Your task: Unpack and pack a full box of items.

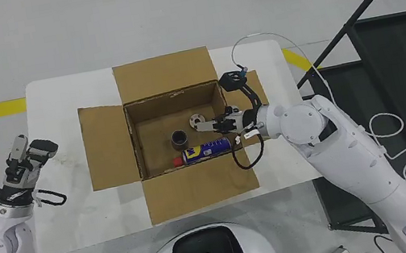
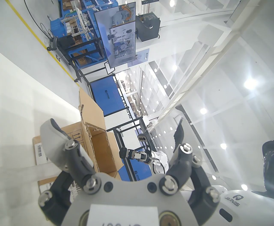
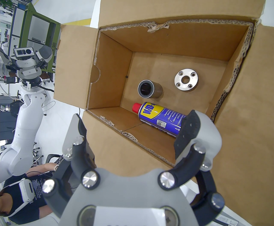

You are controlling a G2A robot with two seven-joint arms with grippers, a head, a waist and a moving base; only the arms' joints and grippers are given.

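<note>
Left and right jaws gape empty; box (image 3: 111, 72) walls ring the spray can (image 3: 162, 119), cylinder (image 3: 149, 89) and flange (image 3: 185, 80).

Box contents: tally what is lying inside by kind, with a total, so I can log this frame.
Spray can, blue with a red cap: 1
Dark metal cylinder: 1
Round metal flange with holes: 1
Total inside the box: 3
</note>
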